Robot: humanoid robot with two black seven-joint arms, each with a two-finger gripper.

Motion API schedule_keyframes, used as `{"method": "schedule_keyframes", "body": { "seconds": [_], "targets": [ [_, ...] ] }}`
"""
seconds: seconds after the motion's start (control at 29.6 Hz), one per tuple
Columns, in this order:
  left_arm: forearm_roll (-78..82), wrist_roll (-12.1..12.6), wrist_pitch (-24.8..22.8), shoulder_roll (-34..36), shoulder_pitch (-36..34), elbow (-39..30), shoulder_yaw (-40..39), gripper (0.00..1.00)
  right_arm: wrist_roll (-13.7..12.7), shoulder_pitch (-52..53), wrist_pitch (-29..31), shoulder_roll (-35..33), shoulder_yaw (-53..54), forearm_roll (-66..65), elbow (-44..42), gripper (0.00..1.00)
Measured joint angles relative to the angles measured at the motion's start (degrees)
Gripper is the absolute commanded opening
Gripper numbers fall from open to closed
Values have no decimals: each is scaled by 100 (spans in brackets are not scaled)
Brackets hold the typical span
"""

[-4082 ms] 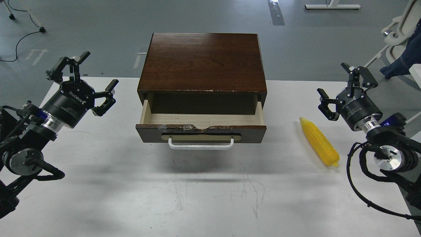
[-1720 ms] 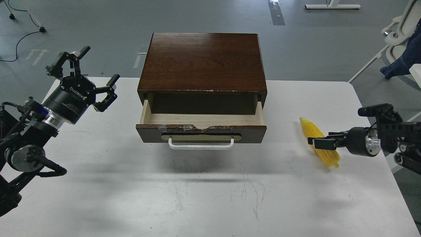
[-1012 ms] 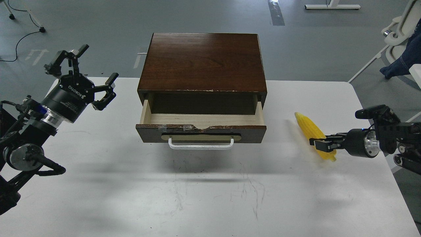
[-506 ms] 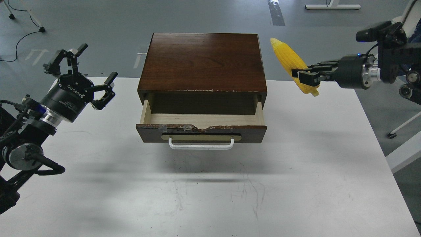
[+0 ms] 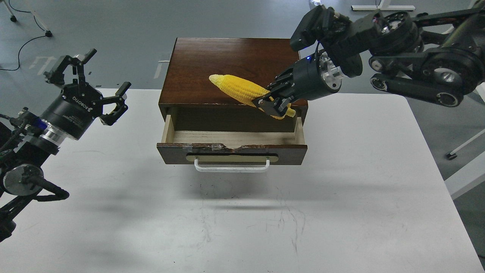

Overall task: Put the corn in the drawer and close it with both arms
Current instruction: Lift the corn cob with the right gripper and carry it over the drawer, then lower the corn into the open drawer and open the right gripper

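The yellow corn (image 5: 237, 88) is held in the air above the front edge of the dark-brown cabinet (image 5: 227, 64), its thin tip pointing left. My right gripper (image 5: 272, 103) is shut on the corn's thick end, just above the right part of the open drawer (image 5: 231, 146). The drawer is pulled out, its pale wood inside is bare, and its white bar handle (image 5: 232, 167) faces me. My left gripper (image 5: 88, 84) is open and empty, held above the table's left edge, well left of the cabinet.
The white table (image 5: 242, 220) carries only the cabinet. My right arm (image 5: 409, 22) reaches in from the upper right across the cabinet's right corner. A cable lies on the grey floor at far left.
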Motion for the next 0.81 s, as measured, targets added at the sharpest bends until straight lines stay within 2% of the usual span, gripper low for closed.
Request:
{"method": "schedule_keyframes", "body": {
  "seconds": [0.07,0.2,0.27,0.3,0.37,0.44,0.81],
  "targets": [
    [0,0,0,2,0,-1,16,100,0,13,-4,99,-75,-199,7,22],
    [10,0,0,2,3,-1,42,100,-1,16,-15,183,-186,-425,7,36],
    [10,0,0,2,10,-1,45,100,-1,16,-18,195,-216,-449,8,57],
    [10,0,0,2,10,-1,46,100,-1,14,-21,200,-223,-451,10,73],
    [10,0,0,2,10,-1,50,100,-1,-7,-34,212,-229,-448,14,82],
    [10,0,0,2,10,-1,58,100,-1,-22,-83,216,-230,-433,20,96],
    [10,2,0,17,15,-2,77,100,-1,-30,-146,169,-208,-316,67,98]
  ]
}}
